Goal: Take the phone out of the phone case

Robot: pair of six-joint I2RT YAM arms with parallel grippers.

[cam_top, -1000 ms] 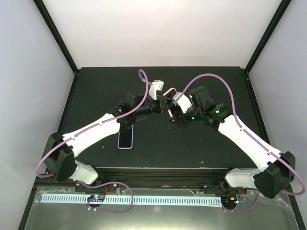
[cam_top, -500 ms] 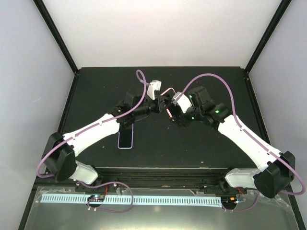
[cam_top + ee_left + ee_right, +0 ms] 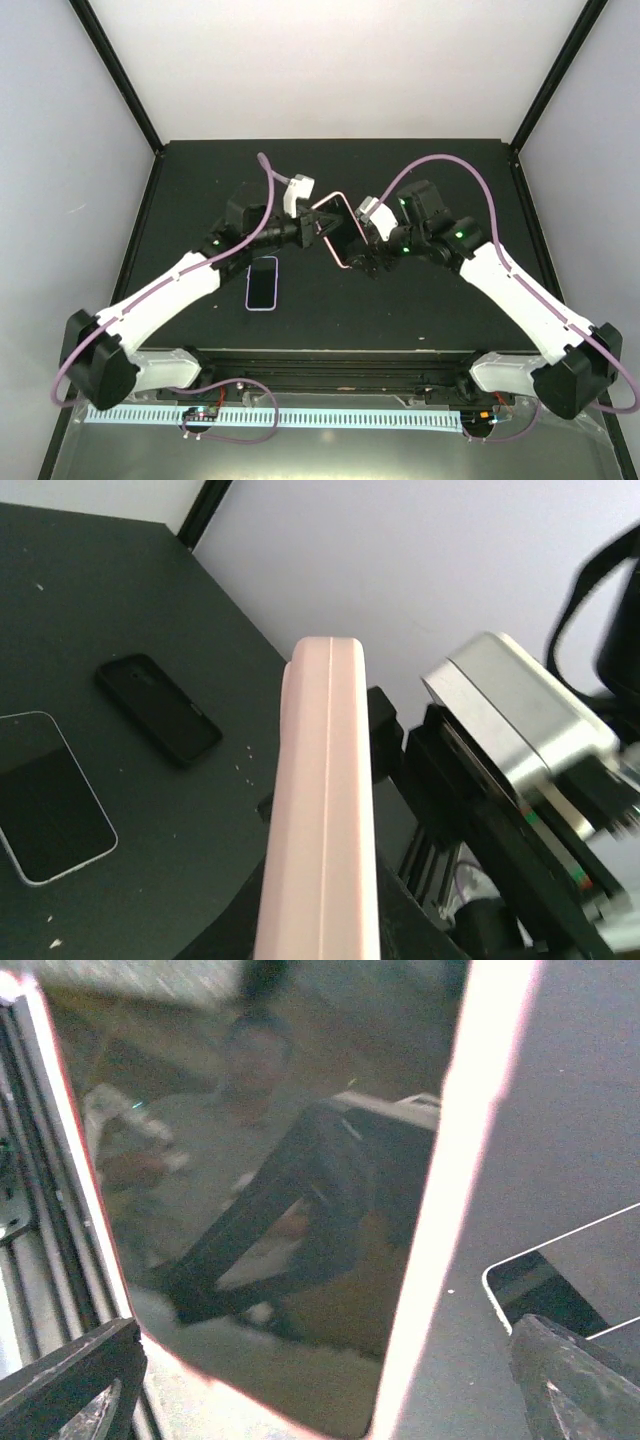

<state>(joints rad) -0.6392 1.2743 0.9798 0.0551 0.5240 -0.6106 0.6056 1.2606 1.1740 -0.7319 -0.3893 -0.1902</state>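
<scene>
Above counter (image 3: 420, 300) middle, nearer far edge: phone case (image 3: 338, 228) aloft, left end effector (image 3: 312, 226) clamping one edge, right end effector (image 3: 364, 252) spread wide; phone (image 3: 270, 1190) apparently seated inside (glossy screen fills shell), extraction not yet done.

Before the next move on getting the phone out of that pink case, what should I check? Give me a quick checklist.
1. Phone case lifted off the table: ok.
2. Left hand clamped on the case's end: ok.
3. Right hand gripping the case: cannot tell; its fingers look wide apart.
4. Phone out of the case: not ok; its glossy face appears to fill the pink rim.
5. Table below free for set-down: not ok; another phone lies near.
</scene>
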